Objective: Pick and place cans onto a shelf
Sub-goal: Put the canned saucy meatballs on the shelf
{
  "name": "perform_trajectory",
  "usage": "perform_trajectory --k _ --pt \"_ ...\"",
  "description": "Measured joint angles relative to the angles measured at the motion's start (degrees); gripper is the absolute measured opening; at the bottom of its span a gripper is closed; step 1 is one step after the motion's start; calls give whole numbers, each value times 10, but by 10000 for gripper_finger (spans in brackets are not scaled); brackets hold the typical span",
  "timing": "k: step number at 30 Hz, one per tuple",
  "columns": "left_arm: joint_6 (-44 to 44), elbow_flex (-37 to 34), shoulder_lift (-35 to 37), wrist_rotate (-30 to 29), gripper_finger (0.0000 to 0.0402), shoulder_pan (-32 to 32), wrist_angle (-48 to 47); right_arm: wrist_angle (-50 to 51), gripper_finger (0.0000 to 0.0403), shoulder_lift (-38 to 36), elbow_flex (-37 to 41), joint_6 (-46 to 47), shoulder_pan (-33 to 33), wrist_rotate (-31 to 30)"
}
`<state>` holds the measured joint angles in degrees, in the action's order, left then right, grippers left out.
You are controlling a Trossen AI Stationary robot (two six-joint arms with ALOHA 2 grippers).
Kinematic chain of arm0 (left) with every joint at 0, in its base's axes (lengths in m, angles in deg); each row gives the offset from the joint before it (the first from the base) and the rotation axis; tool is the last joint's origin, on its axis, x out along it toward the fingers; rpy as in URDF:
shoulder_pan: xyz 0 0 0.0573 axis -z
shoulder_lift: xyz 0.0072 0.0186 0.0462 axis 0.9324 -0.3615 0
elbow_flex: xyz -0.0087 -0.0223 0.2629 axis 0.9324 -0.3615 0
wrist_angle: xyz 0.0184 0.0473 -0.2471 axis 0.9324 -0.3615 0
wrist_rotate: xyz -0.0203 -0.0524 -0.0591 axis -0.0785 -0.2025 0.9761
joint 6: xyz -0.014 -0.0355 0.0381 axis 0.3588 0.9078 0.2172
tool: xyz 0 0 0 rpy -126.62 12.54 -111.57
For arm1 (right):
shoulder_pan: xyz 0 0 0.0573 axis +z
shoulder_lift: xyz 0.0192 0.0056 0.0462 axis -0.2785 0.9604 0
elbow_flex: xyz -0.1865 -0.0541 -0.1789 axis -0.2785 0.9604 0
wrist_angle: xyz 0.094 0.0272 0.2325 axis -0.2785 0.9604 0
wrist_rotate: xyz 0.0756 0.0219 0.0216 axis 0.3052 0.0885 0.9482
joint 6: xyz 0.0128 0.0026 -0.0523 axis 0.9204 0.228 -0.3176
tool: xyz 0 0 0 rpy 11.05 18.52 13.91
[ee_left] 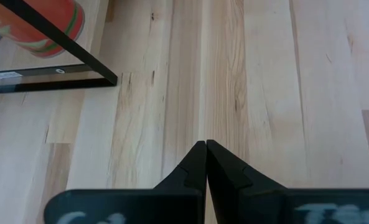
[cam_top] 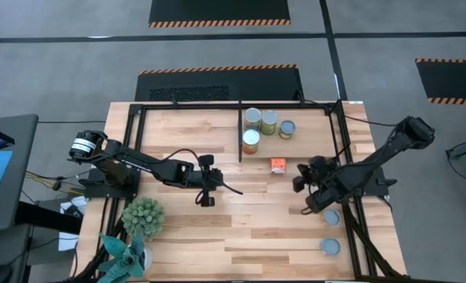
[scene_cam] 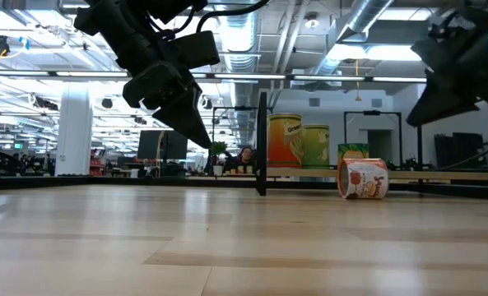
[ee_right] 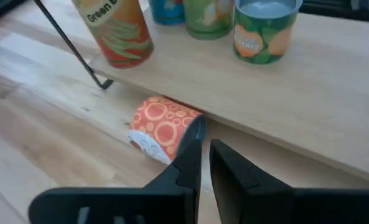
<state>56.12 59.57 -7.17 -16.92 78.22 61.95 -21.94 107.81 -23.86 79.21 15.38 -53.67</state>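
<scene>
Several cans (cam_top: 261, 126) stand upright on the shelf's wood planks, just right of the shelf's central divider bar (cam_top: 240, 134); they also show in the right wrist view (ee_right: 264, 28). An orange-dotted can (cam_top: 278, 165) lies on its side by the plank's edge (ee_right: 162, 127). Two more cans (cam_top: 331, 217) stand near the table's right front. My right gripper (cam_top: 299, 178) hovers above the table just right of the fallen can, its fingers (ee_right: 206, 134) almost together and empty. My left gripper (cam_top: 231, 189) is shut and empty, hovering above bare wood (ee_left: 205, 144) left of the divider's near end.
Two potted plants (cam_top: 142, 216) stand at the table's near left corner. The shelf's black frame (cam_top: 217, 104) runs round the table's far half, and its divider's end (ee_left: 112, 79) lies near my left gripper. Bare wood lies between the two grippers.
</scene>
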Motion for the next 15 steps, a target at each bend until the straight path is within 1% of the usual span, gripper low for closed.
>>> perform_trajectory --k 2,4,7,10,13,15 --pt "0 0 0 0 0 0 0 -5 59 -14 24 14 6 -3" --pt "0 0 0 0 0 0 0 -26 59 -25 64 47 5 -3" --pt "0 0 0 0 0 0 0 -111 59 -46 120 60 5 -3" --pt "-1 0 0 0 0 0 0 -174 59 -86 154 12 5 3" --pt "-9 0 0 -1 0 -2 0 -168 59 -149 172 -27 -2 4" --pt "-9 0 0 0 0 -6 3 -171 59 -199 174 -84 -15 3"
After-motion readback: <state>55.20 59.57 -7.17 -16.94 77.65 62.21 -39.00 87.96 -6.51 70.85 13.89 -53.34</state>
